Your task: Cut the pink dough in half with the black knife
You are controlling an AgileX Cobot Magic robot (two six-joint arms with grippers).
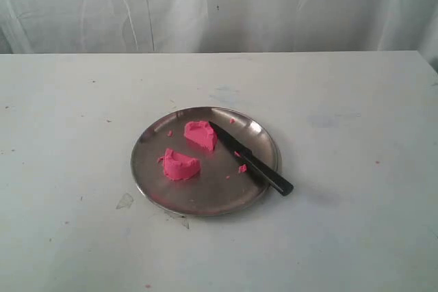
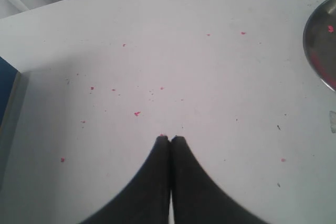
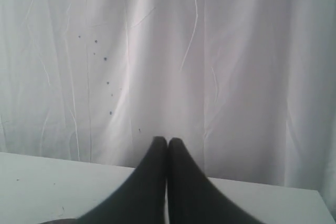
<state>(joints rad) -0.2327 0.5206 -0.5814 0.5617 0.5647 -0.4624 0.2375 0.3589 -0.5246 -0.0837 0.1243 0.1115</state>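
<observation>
In the exterior view the pink dough lies as two rough chunks on a round steel plate [image 1: 147, 169]: one chunk [image 1: 200, 134] toward the back, the other [image 1: 181, 165] nearer the front left. The black knife [image 1: 250, 158] rests on the plate to their right, blade tip beside the back chunk, handle over the plate's front right rim. Neither arm shows in that view. My left gripper [image 2: 170, 138] is shut and empty above bare table, with the plate's rim [image 2: 315, 40] at that view's edge. My right gripper [image 3: 167, 140] is shut and empty, facing the white curtain.
Tiny pink crumbs dot the white table [image 1: 342, 223] and the plate. A small clear scrap [image 1: 124, 201] lies left of the plate. A white curtain [image 1: 219, 5] hangs behind the table's far edge. A blue edge [image 2: 6, 93] shows at the left wrist view's side.
</observation>
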